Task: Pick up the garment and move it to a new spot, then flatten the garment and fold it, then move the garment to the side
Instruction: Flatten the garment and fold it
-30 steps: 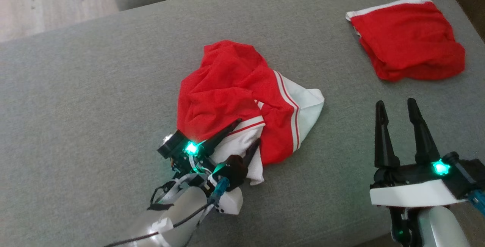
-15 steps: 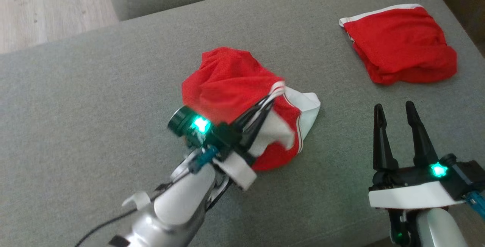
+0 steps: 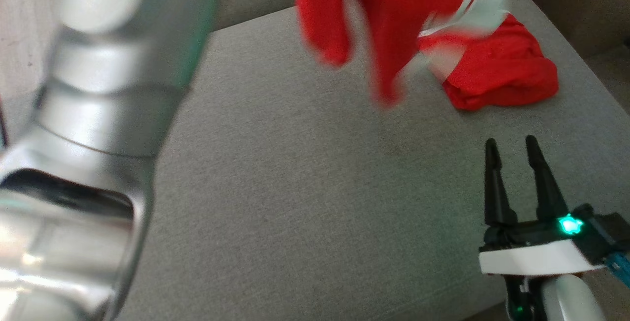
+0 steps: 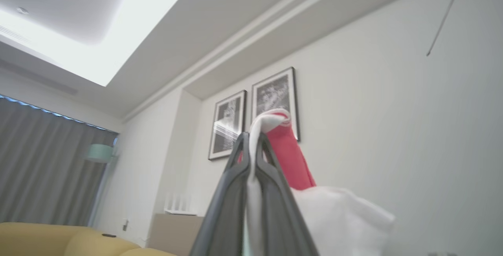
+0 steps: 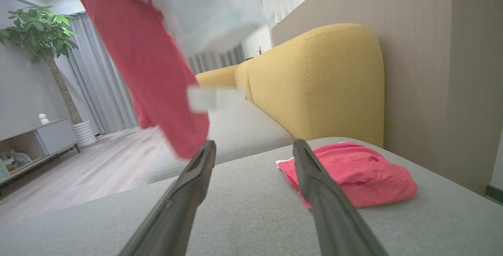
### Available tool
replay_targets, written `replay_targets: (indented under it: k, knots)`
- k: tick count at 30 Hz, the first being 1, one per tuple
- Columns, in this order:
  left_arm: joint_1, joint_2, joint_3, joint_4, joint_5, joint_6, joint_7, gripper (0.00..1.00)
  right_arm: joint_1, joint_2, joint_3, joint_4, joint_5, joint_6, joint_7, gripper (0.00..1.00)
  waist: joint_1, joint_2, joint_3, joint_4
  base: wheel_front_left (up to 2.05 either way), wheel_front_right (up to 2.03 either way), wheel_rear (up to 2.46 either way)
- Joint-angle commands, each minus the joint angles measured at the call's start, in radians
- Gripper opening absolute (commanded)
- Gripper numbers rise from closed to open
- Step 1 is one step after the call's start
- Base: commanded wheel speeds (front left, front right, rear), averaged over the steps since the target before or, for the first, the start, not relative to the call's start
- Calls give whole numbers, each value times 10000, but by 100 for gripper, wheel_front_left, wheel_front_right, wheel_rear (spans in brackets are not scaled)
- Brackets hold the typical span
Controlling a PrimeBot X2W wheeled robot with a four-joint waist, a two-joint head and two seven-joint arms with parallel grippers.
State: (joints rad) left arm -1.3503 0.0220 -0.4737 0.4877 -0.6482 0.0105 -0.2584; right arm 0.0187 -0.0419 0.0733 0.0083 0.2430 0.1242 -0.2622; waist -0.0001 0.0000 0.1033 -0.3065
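the left gripper (image 4: 251,140) is pinched shut on a white edge of the red-and-white garment (image 3: 393,25), which hangs limp above the far grey sofa cushion (image 3: 295,188). it looks light and floppy; the spread, empty right gripper (image 3: 512,146) could take a lower corner.

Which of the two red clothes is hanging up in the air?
The red-and-white garment, pinched in the left gripper, hangs above the grey cushion. The other red garment lies on the cushion, with nothing holding it.

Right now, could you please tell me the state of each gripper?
Left gripper: shut on the garment.
Right gripper: open, holding nothing.
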Motion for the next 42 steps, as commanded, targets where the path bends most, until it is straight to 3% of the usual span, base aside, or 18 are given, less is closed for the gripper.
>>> replay_targets:
  k: [1,5,11,14,18,19,20,21,24,29,32,33,36,38,42]
  knots:
    - [250,570,600,-12,-92,120,-33,0,-57,-83,122,-398,75,65,4,100,1,0,-4,135,0,0,0]
    - [2284,1263,1530,106,-377,252,-33,0,116,-83,-220,-498,-19,65,4,100,1,0,15,676,0,0,0]
    - [7593,1690,2580,-172,-420,396,-33,0,80,-83,-608,-728,-89,65,4,100,1,0,478,1600,0,0,0]
    - [9361,1478,2923,-342,104,338,-33,0,-25,-83,-675,-776,-202,65,4,100,1,0,685,1989,0,0,0]
    - [10305,1126,3162,-351,611,30,-33,0,-143,-83,-701,-797,-332,65,4,100,1,0,829,2367,0,0,0]
    - [10380,1078,3187,-349,739,-17,-33,0,-159,-83,-691,-790,-353,65,4,100,1,0,844,2424,0,0,0]
    - [10417,1061,3221,-380,900,-43,-33,71,-175,-83,-665,-776,-375,65,4,100,1,0,849,2457,0,0,0]
    - [10439,1084,3224,-411,1102,-34,-33,100,-186,-83,-644,-766,-392,65,4,100,1,0,849,2477,0,0,0]
    - [10392,1504,3044,-799,2028,77,-33,100,-240,-83,-535,-749,-413,65,4,100,1,0,886,2409,0,0,0]
    - [9509,2986,2681,-2161,3346,354,1002,100,-371,-83,-490,-776,-388,65,4,100,1,0,1080,2179,0,0,0]
    - [8375,3730,2438,-3359,3533,-216,2272,100,-494,-83,-374,-798,-403,65,4,100,1,0,1298,1985,0,0,0]
    - [8375,3730,2438,-3359,3533,-216,2272,100,-494,-83,-374,-798,-403,65,4,100,1,0,1298,1985,0,0,0]
    - [6982,4156,1745,-4200,3551,-987,3871,100,-695,-83,-248,-814,-410,65,4,100,1,0,1612,1719,0,0,0]
    - [6005,4142,1001,-4368,3065,-1293,5131,100,-865,-83,-139,-826,-414,65,4,100,1,0,1848,1504,0,0,0]
    - [3816,4330,-1296,-4140,1815,-1403,7486,100,-1228,-83,93,-844,-312,65,4,100,1,0,2394,930,0,0,0]
